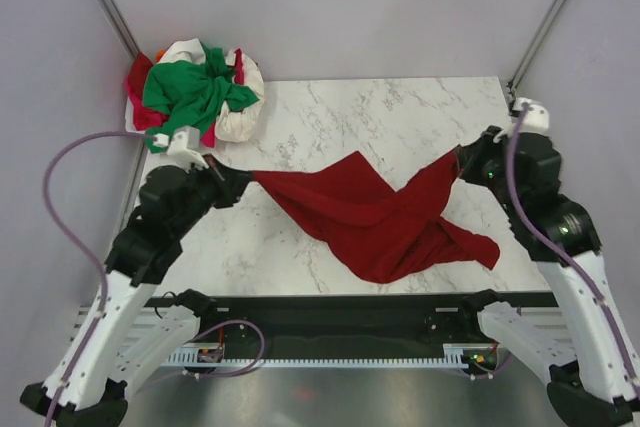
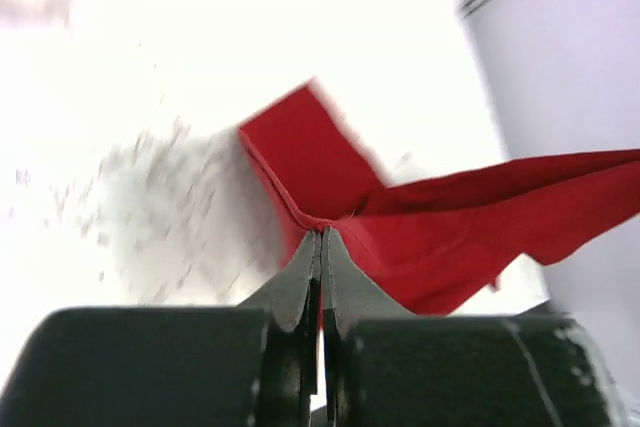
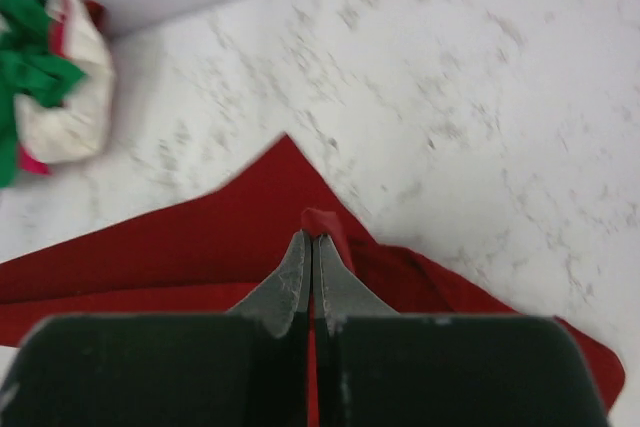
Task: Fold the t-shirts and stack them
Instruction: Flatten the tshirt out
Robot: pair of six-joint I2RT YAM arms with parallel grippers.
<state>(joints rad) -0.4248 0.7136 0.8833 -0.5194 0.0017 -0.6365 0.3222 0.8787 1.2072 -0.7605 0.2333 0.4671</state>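
Observation:
The dark red t-shirt [image 1: 375, 212] hangs stretched between my two grippers above the marble table, its lower part sagging onto the table near the front. My left gripper [image 1: 247, 176] is shut on its left corner, seen pinched in the left wrist view [image 2: 322, 229]. My right gripper [image 1: 459, 157] is shut on its right corner, seen pinched in the right wrist view [image 3: 312, 235]. The bright green t-shirt [image 1: 190, 87], the white t-shirt [image 1: 240, 112] and a pinkish-red t-shirt [image 1: 135, 82] lie bunched in a pile at the back left corner. The pile also shows in the right wrist view [image 3: 50, 97].
The marble table [image 1: 400, 117] is walled by pale panels with metal corner posts [image 1: 110, 2]. A purple cable [image 1: 60, 167] loops off the left arm. A metal rail [image 1: 330, 352] runs along the near edge.

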